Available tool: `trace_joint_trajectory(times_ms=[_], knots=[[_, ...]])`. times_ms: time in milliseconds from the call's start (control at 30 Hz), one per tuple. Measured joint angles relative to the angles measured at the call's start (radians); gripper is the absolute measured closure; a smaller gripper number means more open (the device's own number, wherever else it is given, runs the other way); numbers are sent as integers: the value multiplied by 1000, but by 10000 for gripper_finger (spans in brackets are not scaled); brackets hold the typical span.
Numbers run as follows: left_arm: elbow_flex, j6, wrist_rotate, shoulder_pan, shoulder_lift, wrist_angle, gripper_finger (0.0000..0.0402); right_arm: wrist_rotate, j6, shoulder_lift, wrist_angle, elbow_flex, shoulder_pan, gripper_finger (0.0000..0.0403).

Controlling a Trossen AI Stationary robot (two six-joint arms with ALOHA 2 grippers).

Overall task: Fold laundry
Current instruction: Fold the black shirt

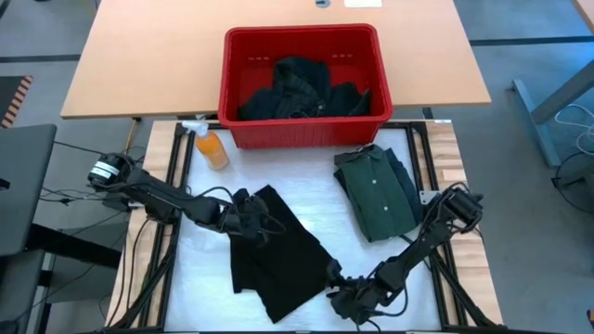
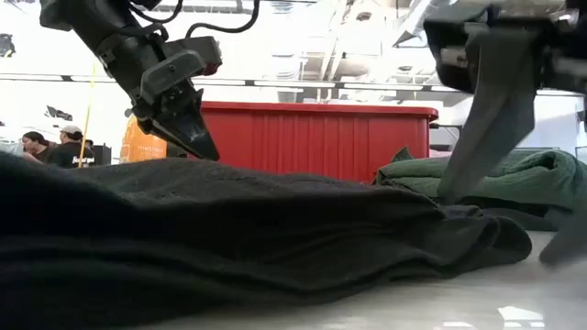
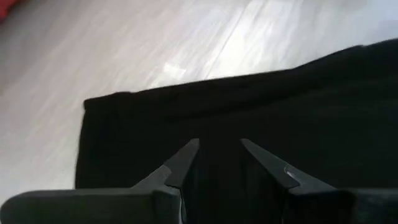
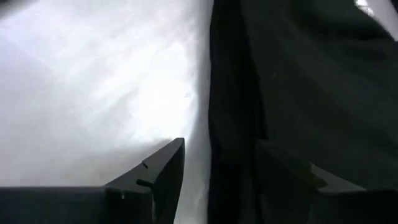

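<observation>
White sheeting covers the working surface (image 1: 306, 190), with a wooden table beyond it and a bright room behind where people sit far off. On the sheeting lies a black garment (image 1: 278, 250), spread flat with its long axis running on a diagonal from the left arm's side toward the right arm's side at the near edge. The left pincer (image 1: 249, 215) sits over the garment's far corner on that arm's side, fingers a little apart and, in its wrist view, pointing straight down the cloth with nothing pinched between them. The right pincer (image 1: 345, 295) is at the garment's near edge, jaws spread, one finger over bare sheeting and the other over the cloth, so the hem runs between them unclamped. Each arm is thus nearest its own end of the long axis, which I judge suits a fold made across it. A folded green shirt (image 1: 376, 190) lies just beside the black piece on the right arm's side. More dark laundry (image 1: 302, 88) is heaped in a red basket (image 1: 302, 134) at the far edge, an orange spray bottle (image 1: 210, 147) next to it.
</observation>
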Motion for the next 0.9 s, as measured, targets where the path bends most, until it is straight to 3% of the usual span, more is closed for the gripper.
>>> trace_joint_trajectory(times_ms=[200, 567, 900], knots=[[-13, 16, 17, 0, -1, 81, 303, 63, -15, 48, 6, 13, -22, 181], [-13, 13, 41, 0, -1, 75, 303, 50, 5, 48, 5, 11, -77, 182], [-13, 27, 38, 8, -1, 83, 303, 101, -8, 43, -9, 47, 18, 182]])
